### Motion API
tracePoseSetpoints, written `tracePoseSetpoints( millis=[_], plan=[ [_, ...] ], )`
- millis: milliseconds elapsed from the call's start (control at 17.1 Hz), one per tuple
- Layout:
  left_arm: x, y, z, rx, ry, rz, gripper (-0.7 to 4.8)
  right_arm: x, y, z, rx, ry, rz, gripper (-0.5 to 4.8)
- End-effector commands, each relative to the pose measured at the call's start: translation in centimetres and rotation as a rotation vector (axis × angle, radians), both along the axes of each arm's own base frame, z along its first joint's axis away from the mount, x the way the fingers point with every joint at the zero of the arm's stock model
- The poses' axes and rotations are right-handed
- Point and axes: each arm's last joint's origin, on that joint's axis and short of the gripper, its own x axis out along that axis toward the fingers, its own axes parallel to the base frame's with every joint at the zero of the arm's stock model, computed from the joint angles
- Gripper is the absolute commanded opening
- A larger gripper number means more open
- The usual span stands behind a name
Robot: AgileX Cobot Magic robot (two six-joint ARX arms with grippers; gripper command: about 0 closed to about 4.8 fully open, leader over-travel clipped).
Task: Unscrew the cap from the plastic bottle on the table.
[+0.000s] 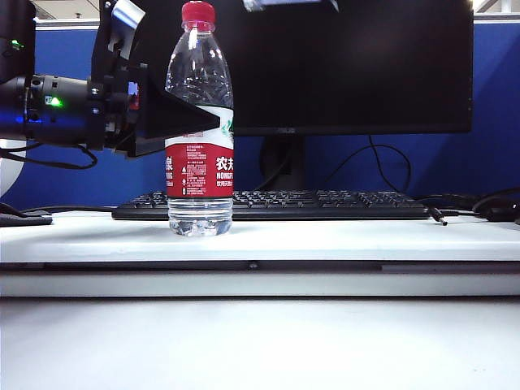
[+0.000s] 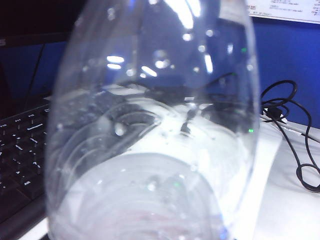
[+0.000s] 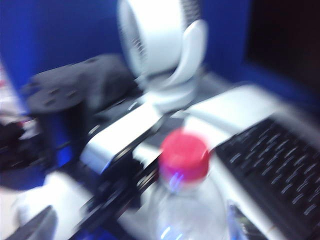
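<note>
Plastic bottle (image 1: 200,130) upright, cap (image 1: 198,14) topmost

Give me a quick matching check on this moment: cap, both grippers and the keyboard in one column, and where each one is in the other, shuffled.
Things:
1. cap
2. left gripper
3. right gripper
4. keyboard

Places:
A. on the table, behind the plastic bottle
B. on the bottle's neck
C. at the bottle's middle, reaching in from the left
D. at the exterior view's top edge, up and right of the cap

Pairs: 1-B, 2-C, 3-D, 4-A
</note>
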Motion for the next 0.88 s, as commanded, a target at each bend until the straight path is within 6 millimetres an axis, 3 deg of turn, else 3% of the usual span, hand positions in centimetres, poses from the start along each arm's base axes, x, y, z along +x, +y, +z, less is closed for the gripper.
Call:
tracePoseSetpoints(
  millis=[58, 350, 584, 876],
  plan=[
    [0.0, -0.2, 0.4, -0.009, -0.022, -0.013, 3.16, 0.7, 0.7, 0.1, 0.029, -0.067, -0.015, 4.45],
    [-0.1, -0.4, 0.3, -0.010, -0.014, -0.029, 3.16, 2.1, 1.9, -1.5, 0.023, -0.060, -0.016, 4.39],
    [-0.3, -0.8, 0.3, -0.007, -0.005, -0.051, 3.16, 2.6, 2.3, -1.7, 0.048, -0.073, -0.026, 3.36],
    [-0.8, -1.8, 0.3, -0.006, -0.009, -0.072, 3.16, 2.6, 2.3, -1.5, 0.076, -0.069, -0.036, 3.22]
  ],
)
